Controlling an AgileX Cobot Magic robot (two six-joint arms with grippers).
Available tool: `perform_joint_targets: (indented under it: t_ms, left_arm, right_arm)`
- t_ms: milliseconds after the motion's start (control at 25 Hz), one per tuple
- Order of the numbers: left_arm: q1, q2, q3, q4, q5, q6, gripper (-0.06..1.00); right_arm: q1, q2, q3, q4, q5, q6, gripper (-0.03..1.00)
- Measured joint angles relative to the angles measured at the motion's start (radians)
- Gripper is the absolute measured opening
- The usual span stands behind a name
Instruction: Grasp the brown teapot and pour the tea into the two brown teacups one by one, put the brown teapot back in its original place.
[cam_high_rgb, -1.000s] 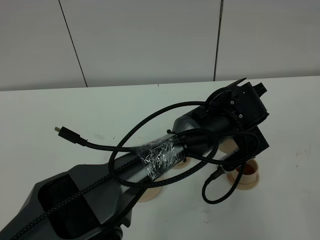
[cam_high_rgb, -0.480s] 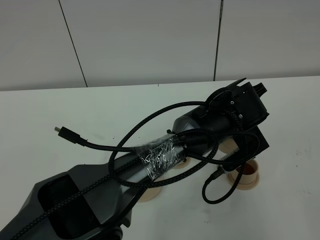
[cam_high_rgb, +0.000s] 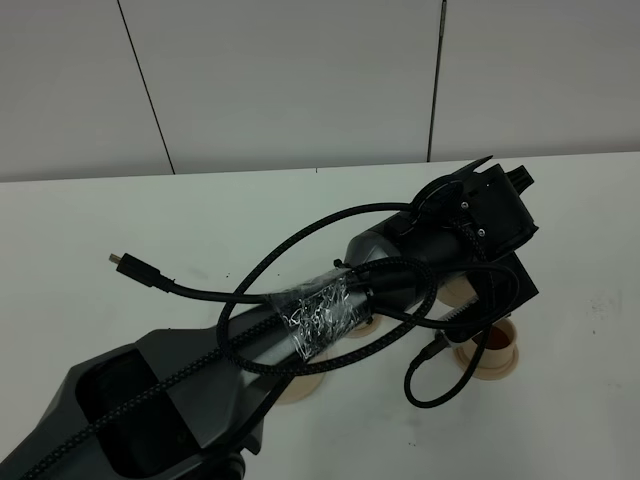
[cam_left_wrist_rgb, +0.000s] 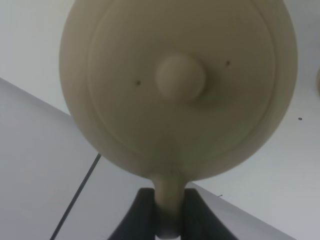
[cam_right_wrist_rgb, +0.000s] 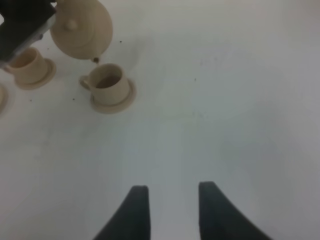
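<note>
Clenched on the loop handle in the left gripper: brown teapot, tipped spout-down above one teacup, second teacup near. Partly open over open white table: right gripper.

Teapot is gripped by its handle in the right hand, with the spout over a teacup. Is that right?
Not quite. The left hand, not the right, is shut on the handle of the teapot, as the left wrist view shows. The right hand is open and holds nothing. The rest stands: the spout is over a teacup.
</note>
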Motion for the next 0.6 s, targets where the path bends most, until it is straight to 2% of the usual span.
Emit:
perform_joint_targets:
  t_ms: [600]
  left_arm:
    - [0.000,0.000,0.000,-0.001,0.000,0.000,0.17]
  right_arm:
    - [0.000,0.000,0.000,0.000,0.000,0.000,0.24]
